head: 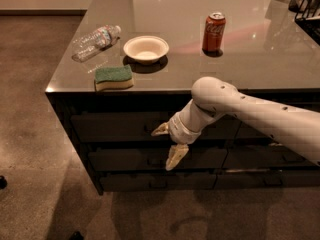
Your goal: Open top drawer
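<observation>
The top drawer (pixel 112 127) is the wide dark front just under the counter edge, and it looks flush with the cabinet. My gripper (pixel 168 145) hangs in front of the drawer stack, open, its fingers spread one above the other. The upper fingertip (pixel 160 130) lies at the centre of the top drawer front, where the handle is hard to make out. The lower fingertip (pixel 174 159) points down over the second drawer (pixel 125 160). Nothing is held. My white arm (pixel 250 114) reaches in from the right.
On the glossy counter (pixel 270 59) lie a green sponge (pixel 114 76), a white bowl (pixel 146 48), a tipped plastic bottle (pixel 95 40) and an upright red can (pixel 213 32). A neighbouring drawer stack (pixel 260 156) is partly behind my arm. Brown floor (pixel 35 134) spreads to the left.
</observation>
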You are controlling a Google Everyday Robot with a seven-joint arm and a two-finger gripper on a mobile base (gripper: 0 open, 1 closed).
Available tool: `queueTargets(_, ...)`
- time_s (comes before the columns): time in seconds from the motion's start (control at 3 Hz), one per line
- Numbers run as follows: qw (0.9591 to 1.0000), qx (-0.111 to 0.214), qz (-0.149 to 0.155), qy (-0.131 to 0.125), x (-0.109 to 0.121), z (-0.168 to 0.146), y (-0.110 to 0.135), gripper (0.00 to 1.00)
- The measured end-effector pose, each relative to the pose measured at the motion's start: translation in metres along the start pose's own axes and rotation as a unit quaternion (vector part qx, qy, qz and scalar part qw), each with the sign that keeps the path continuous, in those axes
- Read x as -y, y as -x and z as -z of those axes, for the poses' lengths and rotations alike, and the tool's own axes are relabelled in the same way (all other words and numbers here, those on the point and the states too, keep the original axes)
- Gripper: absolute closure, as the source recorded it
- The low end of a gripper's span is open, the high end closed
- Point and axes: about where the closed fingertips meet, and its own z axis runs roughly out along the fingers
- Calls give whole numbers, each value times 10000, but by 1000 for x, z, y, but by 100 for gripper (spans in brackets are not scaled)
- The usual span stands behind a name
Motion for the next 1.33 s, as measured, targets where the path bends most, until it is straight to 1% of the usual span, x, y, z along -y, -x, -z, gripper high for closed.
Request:
queueTargets(0.33, 9999, -55, 64, -70, 11, 6, 3, 22)
queueTargets(0.67, 9998, -134, -40, -147, 22, 6, -9, 24)
queueTargets(1.0, 9992, -265, -233, -209, 33, 3, -29, 25)
queueTargets(1.33, 9986, -400, -285, -210, 39, 0, -34, 25)
